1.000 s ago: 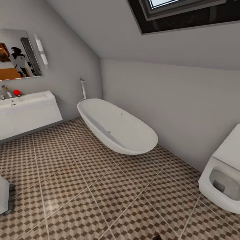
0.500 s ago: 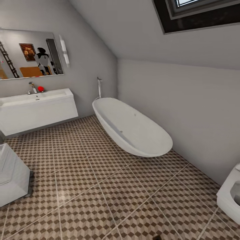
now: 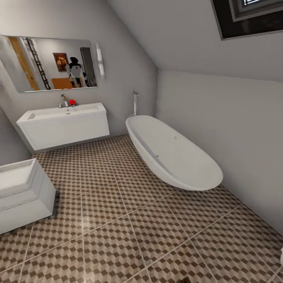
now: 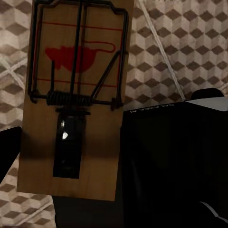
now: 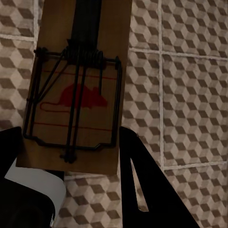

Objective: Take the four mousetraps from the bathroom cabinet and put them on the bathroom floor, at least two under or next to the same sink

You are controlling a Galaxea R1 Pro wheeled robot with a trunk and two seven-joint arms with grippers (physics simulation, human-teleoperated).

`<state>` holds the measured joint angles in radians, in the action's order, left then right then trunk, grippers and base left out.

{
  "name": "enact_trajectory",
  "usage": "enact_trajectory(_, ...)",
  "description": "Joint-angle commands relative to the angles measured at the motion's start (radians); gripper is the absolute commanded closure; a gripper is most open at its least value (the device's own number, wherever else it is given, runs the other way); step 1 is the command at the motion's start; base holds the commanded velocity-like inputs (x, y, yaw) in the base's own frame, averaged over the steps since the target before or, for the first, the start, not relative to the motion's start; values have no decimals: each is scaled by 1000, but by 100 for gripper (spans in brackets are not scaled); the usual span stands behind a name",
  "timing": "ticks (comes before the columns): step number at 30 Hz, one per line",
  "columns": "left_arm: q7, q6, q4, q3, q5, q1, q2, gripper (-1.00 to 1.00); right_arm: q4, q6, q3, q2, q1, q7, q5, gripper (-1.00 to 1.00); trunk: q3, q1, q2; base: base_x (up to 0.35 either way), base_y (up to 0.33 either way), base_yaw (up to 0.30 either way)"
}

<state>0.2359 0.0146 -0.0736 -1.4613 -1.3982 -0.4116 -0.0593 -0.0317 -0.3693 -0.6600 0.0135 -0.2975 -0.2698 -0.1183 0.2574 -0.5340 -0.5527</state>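
Note:
In the left wrist view, a wooden mousetrap (image 4: 71, 104) with a wire spring bar and a red mouse print hangs over the cube-patterned bathroom floor (image 4: 185, 52), and my left gripper (image 4: 71, 190) is shut on it. My right gripper (image 5: 71, 166) is shut on a second mousetrap (image 5: 76, 95) above the floor tiles (image 5: 190, 95). The head view has the white trough sink (image 3: 65, 124) with its chrome tap (image 3: 63, 100) on the far wall, across the bathroom floor (image 3: 129, 220). The cabinet is in view at the left.
An oval white bathtub (image 3: 173, 153) lies along the right wall under the sloped ceiling. A low white unit (image 3: 23, 192) stands on the floor at the left. A mirror (image 3: 55, 63) hangs above the sink, and a small red object (image 3: 72, 102) sits by the tap.
The camera has turned left, so sink and bathtub sit further right in the picture. The toilet has left the right edge and the low white unit has come further in at the left.

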Motion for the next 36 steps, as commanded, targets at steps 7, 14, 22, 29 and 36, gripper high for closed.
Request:
enact_trajectory(7, 3, 1, -3, -8, -7, -1, 1, 100, -1, -7, -9, 0, 0, 1, -16, 100, -2, 0, -1, 0, 0, 285)
enact_trajectory(14, 3, 1, -3, -8, -7, -1, 1, 100, -1, -8, -9, 0, 0, 1, -18, 100, -1, 0, -1, 0, 0, 289)
enact_trajectory(22, 3, 1, -2, -8, -7, -1, 1, 100, -1, -7, -9, 0, 0, 1, -17, 100, 3, 0, -1, 0, 0, 288)
enact_trajectory(29, 3, 1, 0, -7, -7, -1, -2, 100, -2, -9, -9, 1, 0, 1, -17, 100, 5, 0, -1, 0, 0, 120)
enact_trajectory(36, 3, 1, 0, -7, -7, -1, -2, 100, -1, -10, -9, 0, 0, 1, -14, 100, 11, 0, -1, 0, 0, 177)
